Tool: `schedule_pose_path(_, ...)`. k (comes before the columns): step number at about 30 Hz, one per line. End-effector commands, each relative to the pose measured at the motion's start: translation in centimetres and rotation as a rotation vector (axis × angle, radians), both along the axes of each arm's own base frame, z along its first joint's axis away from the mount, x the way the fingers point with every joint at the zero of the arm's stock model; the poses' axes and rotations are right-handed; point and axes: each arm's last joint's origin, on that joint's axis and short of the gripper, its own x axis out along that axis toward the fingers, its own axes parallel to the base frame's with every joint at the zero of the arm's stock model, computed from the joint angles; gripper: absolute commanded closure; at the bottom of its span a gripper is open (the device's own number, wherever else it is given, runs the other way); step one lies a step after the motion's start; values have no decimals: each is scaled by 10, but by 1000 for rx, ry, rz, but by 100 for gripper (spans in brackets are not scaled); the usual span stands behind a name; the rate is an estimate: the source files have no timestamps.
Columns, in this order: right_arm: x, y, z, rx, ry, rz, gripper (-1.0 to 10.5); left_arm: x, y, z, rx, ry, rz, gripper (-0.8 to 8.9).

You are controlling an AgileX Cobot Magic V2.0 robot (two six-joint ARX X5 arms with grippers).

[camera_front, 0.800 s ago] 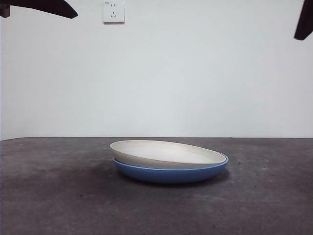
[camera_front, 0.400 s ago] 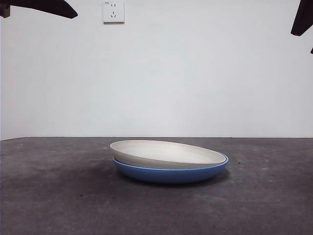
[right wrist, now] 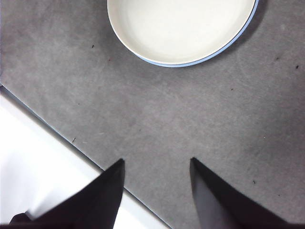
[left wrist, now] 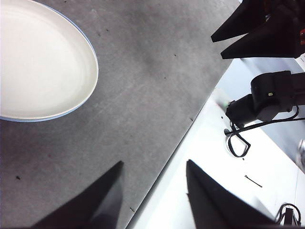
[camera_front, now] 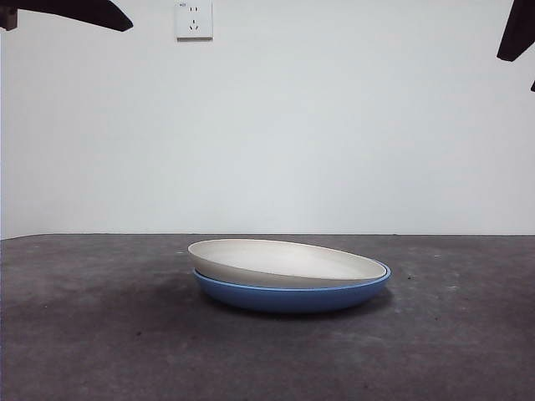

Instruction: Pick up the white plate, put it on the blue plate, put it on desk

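The cream-white plate (camera_front: 284, 261) rests inside the blue plate (camera_front: 292, 297) at the middle of the dark desk (camera_front: 92, 334), tilted slightly with its left rim higher. In the left wrist view the white plate (left wrist: 40, 62) shows with a thin blue rim (left wrist: 76, 109) under it. It also shows in the right wrist view (right wrist: 181, 26) over the blue rim (right wrist: 238, 37). My left gripper (left wrist: 155, 171) is open and empty, high above the desk's edge. My right gripper (right wrist: 157, 169) is open and empty, high above the desk, away from the plates.
A white wall with a socket (camera_front: 194, 19) stands behind the desk. The arms show as black tips at the top corners (camera_front: 75, 12) (camera_front: 518, 33). The other arm and cables (left wrist: 267, 95) lie beyond the desk's edge (left wrist: 190, 124). A white floor strip (right wrist: 38, 157) borders the desk.
The black arm tip at the top right has moved slightly up and inward. The plates have not moved.
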Motion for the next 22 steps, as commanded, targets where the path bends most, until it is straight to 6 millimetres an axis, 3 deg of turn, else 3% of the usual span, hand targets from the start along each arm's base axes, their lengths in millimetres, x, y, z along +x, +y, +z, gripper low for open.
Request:
schedule_pose_path(1,2,2,3,3,-20,21,919,1,-2,2,-4,-20,-19,781)
schedule_pose_path(22,2,2,3,-1,-28,19,937,1,-2,2,-4,-20,-19,798)
